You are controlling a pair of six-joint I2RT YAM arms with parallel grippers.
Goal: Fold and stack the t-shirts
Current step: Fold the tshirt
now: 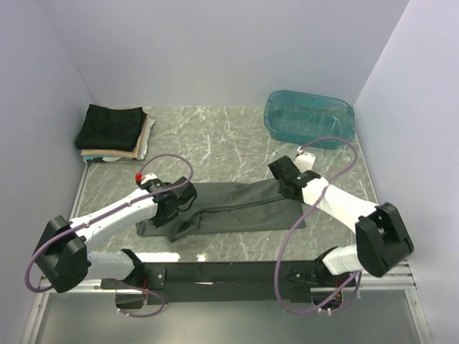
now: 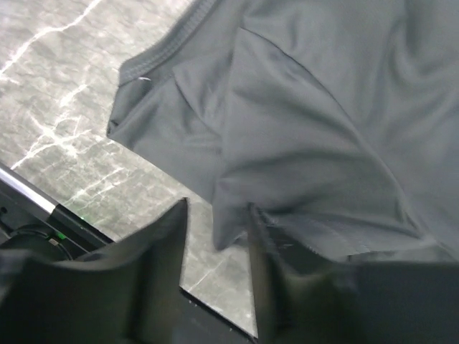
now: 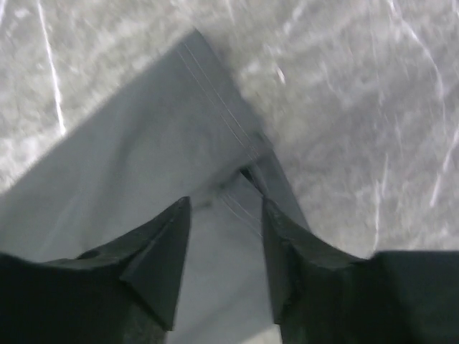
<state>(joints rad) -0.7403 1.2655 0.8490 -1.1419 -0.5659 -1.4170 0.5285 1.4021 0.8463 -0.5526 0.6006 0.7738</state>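
Observation:
A dark charcoal-grey t-shirt (image 1: 229,208) lies folded into a long strip across the middle of the marble table. My left gripper (image 1: 183,201) stands at its left end. In the left wrist view the left gripper (image 2: 216,215) is open, and a limp fold of the shirt (image 2: 308,129) lies on the table below its empty fingertips. My right gripper (image 1: 281,180) hovers over the shirt's right end. From the right wrist the right gripper (image 3: 224,208) shows its fingers apart over the stitched hem of the shirt (image 3: 143,179), gripping nothing.
A stack of folded t-shirts sits at the back left corner: black (image 1: 111,125) on top, tan (image 1: 138,147) and cream (image 1: 107,156) beneath. A translucent teal tub (image 1: 308,118) stands at the back right. The arm bases and a black rail (image 1: 229,274) line the near edge.

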